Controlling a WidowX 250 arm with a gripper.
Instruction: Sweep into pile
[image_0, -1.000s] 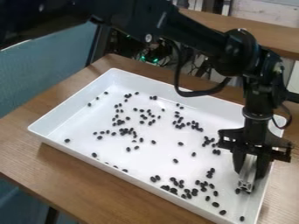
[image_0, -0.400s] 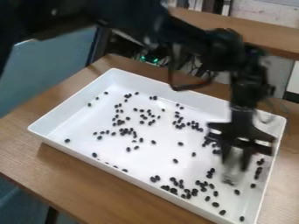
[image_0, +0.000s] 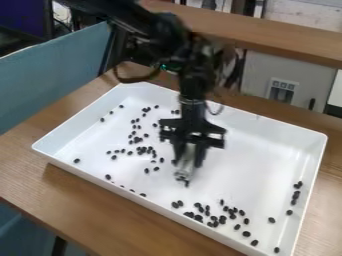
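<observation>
The black two-finger pincer (image_0: 188, 161) hangs down over the middle of the big white tray with raised sides (image_0: 260, 165). It is closed on a short silver metal bar (image_0: 184, 173), which pokes out below it and leans a little. I cannot tell if the bar touches the tray. The black robot arm (image_0: 155, 31) comes from the top left, above the pincer.

Lots of little black oval beans (image_0: 146, 171) lie in the tray. One dark bean is right by the tip of the bar. Many are spread out to the left of the pincer in the view, in loose bunches. One sits all alone farther left, and a few lie along the near side, down and left from the pincer. A bumpy bunch lies below the pincer and a bit to the right. Well to the right of it, some more beans make a line beside the tray's wall. The beans are in several bunches, not one pile.

The tray sits on a brown wooden table (image_0: 100, 220) under the pincer. Far off to its left is a light blue panel (image_0: 53, 80), and behind it is a brown wooden shelf (image_0: 267, 37).
</observation>
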